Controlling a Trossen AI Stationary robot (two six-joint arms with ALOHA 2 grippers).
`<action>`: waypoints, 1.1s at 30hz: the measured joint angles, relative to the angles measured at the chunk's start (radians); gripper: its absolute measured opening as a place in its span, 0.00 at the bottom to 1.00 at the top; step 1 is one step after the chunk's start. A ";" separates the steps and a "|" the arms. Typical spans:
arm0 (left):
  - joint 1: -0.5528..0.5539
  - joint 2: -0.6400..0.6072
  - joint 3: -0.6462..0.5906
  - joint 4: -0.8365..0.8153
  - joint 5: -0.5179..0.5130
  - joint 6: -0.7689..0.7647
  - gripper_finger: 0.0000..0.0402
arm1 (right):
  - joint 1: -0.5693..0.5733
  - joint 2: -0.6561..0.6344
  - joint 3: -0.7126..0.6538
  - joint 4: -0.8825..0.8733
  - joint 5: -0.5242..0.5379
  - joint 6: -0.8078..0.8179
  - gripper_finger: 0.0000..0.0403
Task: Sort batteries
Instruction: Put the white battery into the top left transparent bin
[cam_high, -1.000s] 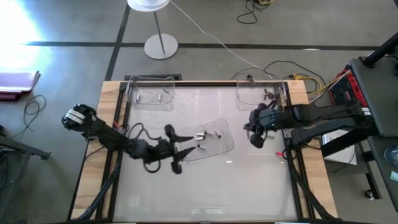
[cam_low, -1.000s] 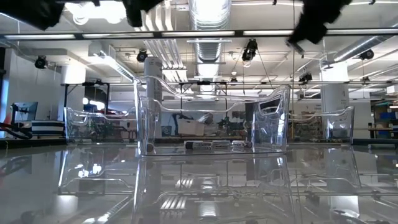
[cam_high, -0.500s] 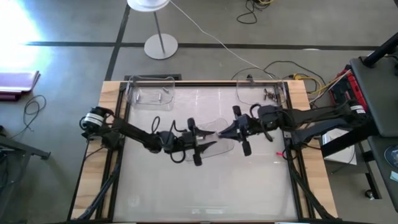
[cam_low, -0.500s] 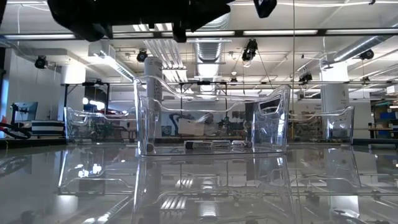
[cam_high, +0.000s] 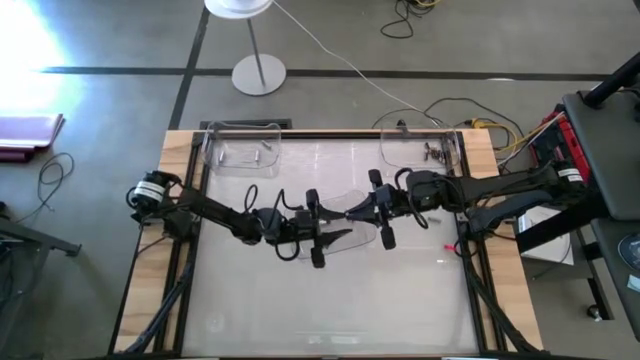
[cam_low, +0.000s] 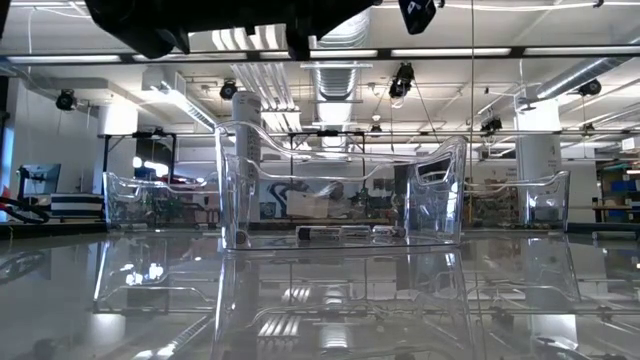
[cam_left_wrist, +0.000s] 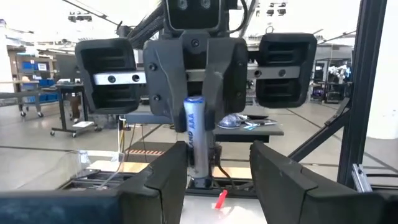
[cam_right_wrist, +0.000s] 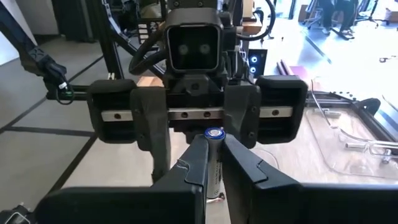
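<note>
My right gripper (cam_right_wrist: 214, 149) is shut on one silvery battery (cam_right_wrist: 214, 163) with a blue-ringed top end. It hovers over the clear middle tray (cam_high: 362, 232), facing my left gripper (cam_high: 335, 227). My left gripper (cam_left_wrist: 217, 168) is open, its fingers on either side of the battery's lower end (cam_left_wrist: 199, 177); I cannot tell whether it touches. More batteries (cam_low: 340, 232) lie on the middle tray's floor. A few others lie in the far-left tray (cam_high: 265, 150) and the far-right tray (cam_high: 432, 152). My right gripper pinches the battery's long sides (cam_right_wrist: 215, 155) between its two fingers. The fingers come roughly level from the table's right. The battery stands upright, blue-ringed end (cam_left_wrist: 194, 99) up, lifted clear of the tray below.
Three clear trays stand on the glossy tabletop: one at the far left (cam_high: 240, 150), one at the far right (cam_high: 418, 150), one in the middle. Wooden rails edge the table's left (cam_high: 165, 240) and right (cam_high: 482, 150). A lamp base (cam_high: 258, 75) stands beyond the far edge.
My left gripper has gone toward the table's right edge and a little farther back. My right gripper has gone toward the left edge and turned to face it. The two now meet over the middle tray, and over the last half second they have barely shifted.
</note>
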 joint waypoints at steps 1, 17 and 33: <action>0.002 0.000 0.002 0.001 0.000 0.000 0.38 | 0.000 0.001 0.000 0.001 0.000 0.000 0.05; 0.016 0.002 0.006 -0.004 0.022 -0.007 0.05 | 0.000 0.037 0.002 0.033 -0.005 0.010 0.06; 0.115 -0.379 0.000 -0.785 -0.188 -0.149 0.01 | 0.005 -0.156 -0.009 -0.156 0.041 -0.008 0.46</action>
